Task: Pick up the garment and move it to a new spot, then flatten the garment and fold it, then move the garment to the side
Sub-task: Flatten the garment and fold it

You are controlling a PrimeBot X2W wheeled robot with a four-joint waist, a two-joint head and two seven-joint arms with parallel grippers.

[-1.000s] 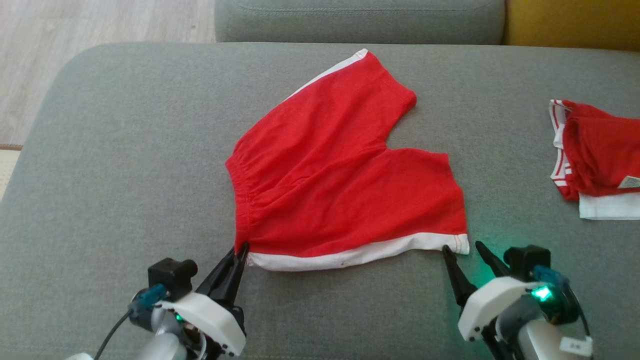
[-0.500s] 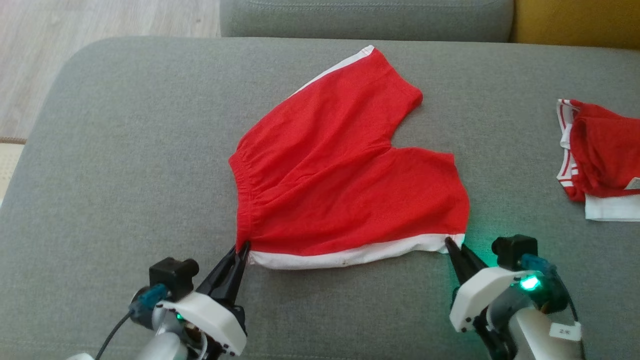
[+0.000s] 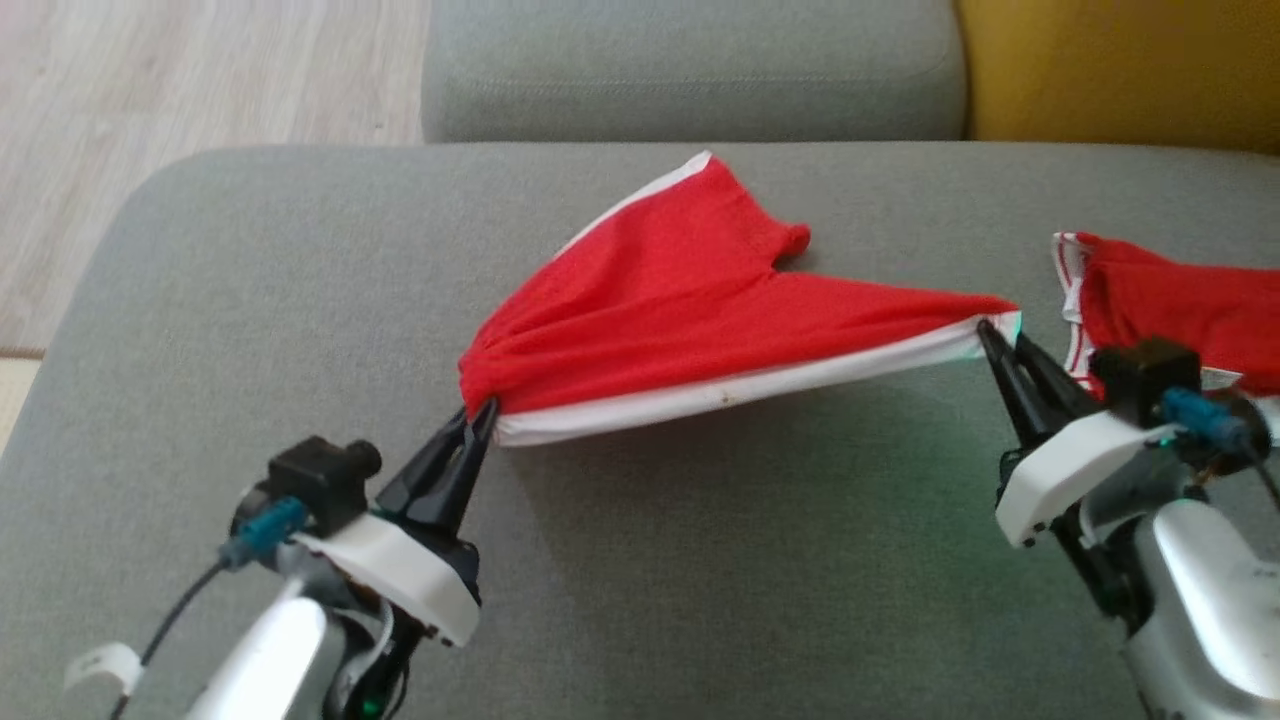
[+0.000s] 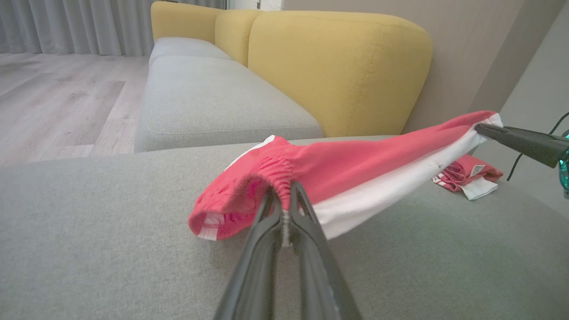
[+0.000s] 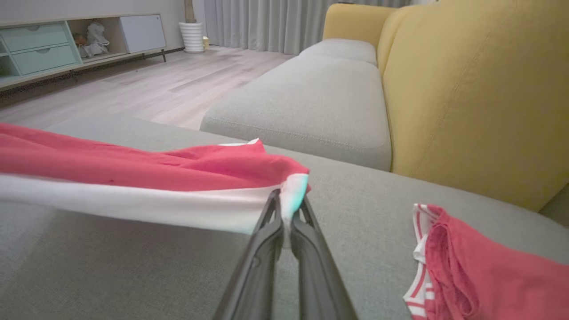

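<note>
Left tool (image 3: pixel 485 410) and right tool (image 3: pixel 985 328) pinch corners of the red shorts (image 3: pixel 680 300); a second garment (image 3: pixel 1170 300) lies beside the right tool.

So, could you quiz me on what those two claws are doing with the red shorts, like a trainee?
1. True or false: the left claw is shut on the red shorts at the waistband.
2. The shorts' near edge is: A) lying flat, B) held up, stretched between both claws, C) rolled into a ball.
3. Fill in: the right claw pinches the ___ trim corner.
Key: 1 true; 2 B; 3 white.
</note>
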